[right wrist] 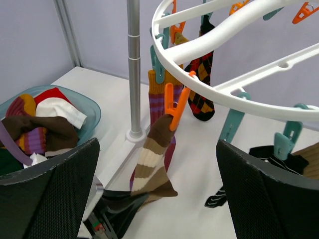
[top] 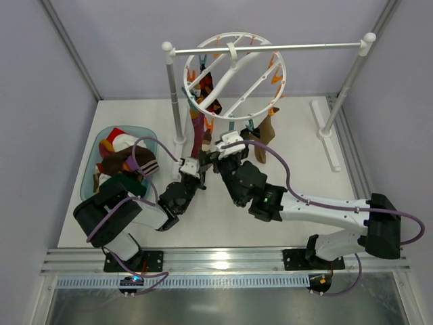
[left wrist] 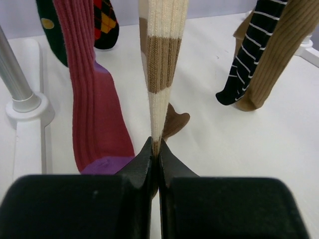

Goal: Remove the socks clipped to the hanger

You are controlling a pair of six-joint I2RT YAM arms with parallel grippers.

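Left gripper [left wrist: 155, 144] pinches the toe of a brown-and-cream striped sock [left wrist: 162, 64], clipped to the hanger [right wrist: 259, 108] above the table's back edge. Right gripper [right wrist: 159, 164] gapes wide, empty. Removed socks fill a teal basin [right wrist: 91, 103] (left edge); several others hang clipped.

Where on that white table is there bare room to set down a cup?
Bare table lies right, between the rack's foot and the right arm, and at the far left behind the bin. The middle is crowded: socks hang from the hanger there.
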